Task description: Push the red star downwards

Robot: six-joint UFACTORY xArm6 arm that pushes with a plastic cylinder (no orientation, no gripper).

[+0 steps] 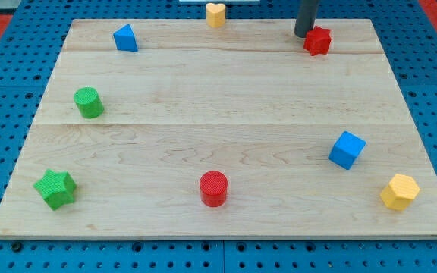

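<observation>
Top right of the counter: my tip pressed against the upper left of the red star, a bare rod serving as end effector, nothing to open, nothing held. Elsewhere: yellow heart at top edge, blue block top left, green cylinder and green star at left, red cylinder bottom centre, blue cube and yellow block lower right.

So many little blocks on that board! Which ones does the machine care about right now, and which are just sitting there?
In the job:
red star, at the view's top right
my tip, touching the star's upper left edge

Just lying about:
yellow heart
blue triangular block
green cylinder
green star
red cylinder
blue cube
yellow hexagon
</observation>
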